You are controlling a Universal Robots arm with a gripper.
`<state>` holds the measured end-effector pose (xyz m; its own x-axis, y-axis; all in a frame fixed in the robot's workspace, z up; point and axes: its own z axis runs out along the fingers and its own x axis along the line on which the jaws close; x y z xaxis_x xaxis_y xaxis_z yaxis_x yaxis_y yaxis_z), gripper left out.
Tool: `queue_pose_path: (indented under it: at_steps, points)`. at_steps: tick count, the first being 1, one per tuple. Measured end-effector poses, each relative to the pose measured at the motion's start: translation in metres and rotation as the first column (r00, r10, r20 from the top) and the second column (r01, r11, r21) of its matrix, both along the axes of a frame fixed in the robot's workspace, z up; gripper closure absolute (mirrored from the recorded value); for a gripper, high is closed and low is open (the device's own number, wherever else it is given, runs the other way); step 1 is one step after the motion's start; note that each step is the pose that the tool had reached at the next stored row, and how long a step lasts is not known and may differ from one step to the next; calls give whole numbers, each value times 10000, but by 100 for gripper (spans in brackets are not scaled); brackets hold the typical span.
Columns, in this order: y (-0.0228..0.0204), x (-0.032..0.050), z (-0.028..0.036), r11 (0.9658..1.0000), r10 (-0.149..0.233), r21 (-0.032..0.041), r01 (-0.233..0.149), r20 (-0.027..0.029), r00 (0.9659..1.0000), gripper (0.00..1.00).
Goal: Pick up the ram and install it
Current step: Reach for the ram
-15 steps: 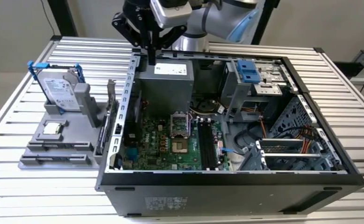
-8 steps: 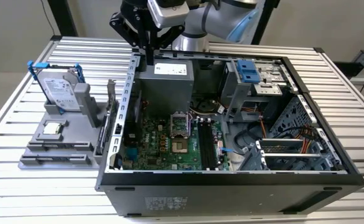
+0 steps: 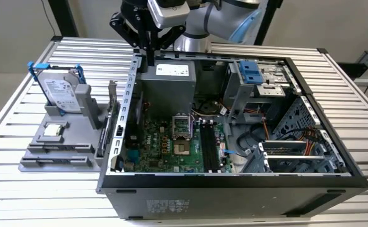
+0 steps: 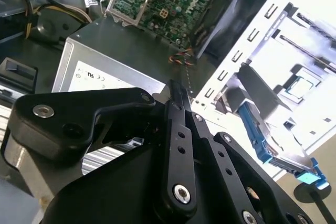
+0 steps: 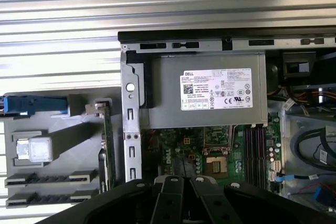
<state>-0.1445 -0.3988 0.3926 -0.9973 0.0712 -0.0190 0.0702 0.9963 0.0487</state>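
In the exterior view the empty gripper (image 3: 150, 59), fingers together, hangs at 12 o'clock; the ram (image 3: 108, 126) stands at 9 o'clock. In the second wrist view the fingers (image 4: 176, 145) touch. In the first wrist view the ram (image 5: 107, 145) is beyond the case wall (image 5: 131, 129), which a misaligned approach may strike.

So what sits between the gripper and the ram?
The case's metal side wall stands between the gripper and the ram, in the first wrist view.

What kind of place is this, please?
Probably a robotics lab bench for computer assembly: a robot arm reaches above an open computer case on a slatted metal table, beside a grey fixture holding loose parts.
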Motion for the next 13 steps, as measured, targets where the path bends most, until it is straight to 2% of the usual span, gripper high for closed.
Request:
queue_pose_path:
  at_steps: [7,13]
  points:
    - [-1,-25,0,10000,-1,0,1,0,10000,100]
    - [0,-102,0,10000,2,0,-2,0,10000,100]
